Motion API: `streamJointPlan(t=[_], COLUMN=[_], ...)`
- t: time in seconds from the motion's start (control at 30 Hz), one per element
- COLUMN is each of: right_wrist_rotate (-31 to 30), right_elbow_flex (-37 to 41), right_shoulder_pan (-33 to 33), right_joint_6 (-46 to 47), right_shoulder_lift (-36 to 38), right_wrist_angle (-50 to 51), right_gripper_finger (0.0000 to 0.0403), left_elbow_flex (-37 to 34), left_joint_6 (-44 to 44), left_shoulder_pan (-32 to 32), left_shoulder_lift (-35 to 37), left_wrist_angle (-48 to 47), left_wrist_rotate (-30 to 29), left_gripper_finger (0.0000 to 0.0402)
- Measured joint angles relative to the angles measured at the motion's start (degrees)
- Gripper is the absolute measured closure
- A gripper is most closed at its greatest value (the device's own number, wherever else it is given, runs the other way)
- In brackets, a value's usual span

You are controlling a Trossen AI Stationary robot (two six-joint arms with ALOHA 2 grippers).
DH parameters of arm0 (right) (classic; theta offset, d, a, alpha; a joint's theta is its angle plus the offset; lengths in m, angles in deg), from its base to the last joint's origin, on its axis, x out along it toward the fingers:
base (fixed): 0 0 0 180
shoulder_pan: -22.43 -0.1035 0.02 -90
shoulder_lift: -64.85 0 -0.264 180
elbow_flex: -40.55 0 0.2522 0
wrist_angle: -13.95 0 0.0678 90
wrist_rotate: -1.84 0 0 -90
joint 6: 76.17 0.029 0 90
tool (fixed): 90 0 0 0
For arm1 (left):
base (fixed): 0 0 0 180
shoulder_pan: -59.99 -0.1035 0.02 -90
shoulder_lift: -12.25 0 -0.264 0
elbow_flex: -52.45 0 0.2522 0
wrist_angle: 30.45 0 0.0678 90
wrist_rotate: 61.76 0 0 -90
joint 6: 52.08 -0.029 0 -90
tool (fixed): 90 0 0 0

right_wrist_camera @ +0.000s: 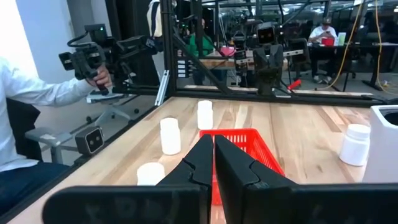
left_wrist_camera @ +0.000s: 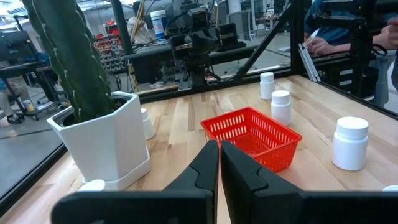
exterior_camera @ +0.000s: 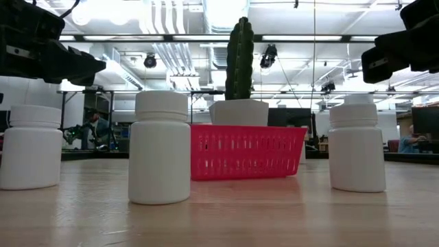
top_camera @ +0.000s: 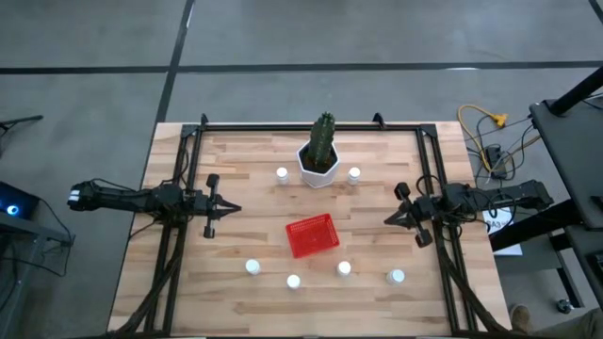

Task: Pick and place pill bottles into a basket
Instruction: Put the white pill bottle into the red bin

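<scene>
Wooden surface (top_camera: 236,245) is carrying an empty basket (top_camera: 312,235); both grippers, left (top_camera: 233,209) at nine o'clock, right (top_camera: 388,219) at three, are waiting with fingers together. Next: opening over a pill bottle (top_camera: 344,269).

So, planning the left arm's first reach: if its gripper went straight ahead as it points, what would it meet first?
Probably the red basket: the shut left gripper aims at its near rim, though it may sit high enough to pass over.

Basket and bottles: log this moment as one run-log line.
basket: empty, table centre | pill bottles: six on table, none binned | left gripper: shut, idle left | right gripper: shut, idle right
</scene>
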Motion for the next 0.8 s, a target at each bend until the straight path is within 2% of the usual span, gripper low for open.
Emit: streamJointPlan(t=[0.2, 0.37, 0.57, 0.8], right_wrist_rotate=[-0.3, -5.6, -10.6, -10.7], right_elbow_flex=[0.0, 0.0, 0.0, 0.0], right_shoulder_pan=[0.0, 0.0, 0.0, 0.0], right_joint_6=[2.9, 4.7, 4.3, -0.3], right_shoulder_lift=[0.0, 0.0, 0.0, 0.0], right_wrist_angle=[0.0, 0.1, 0.2, 0.6], right_gripper_finger=[0.0394, 0.0394, 0.0394, 0.0394], left_elbow_flex=[0.0, 0.0, 0.0, 0.0], left_joint_6=[0.0, 0.0, 0.0, 0.0], left_shoulder_pan=[0.0, 0.0, 0.0, 0.0], left_shoulder_lift=[0.0, 0.0, 0.0, 0.0], left_wrist_angle=[0.0, 0.0, 0.0, 0.0], left_wrist_rotate=[0.0, 0.0, 0.0, 0.0], left_gripper_finger=[0.0402, 0.0402, 0.0402, 0.0402])
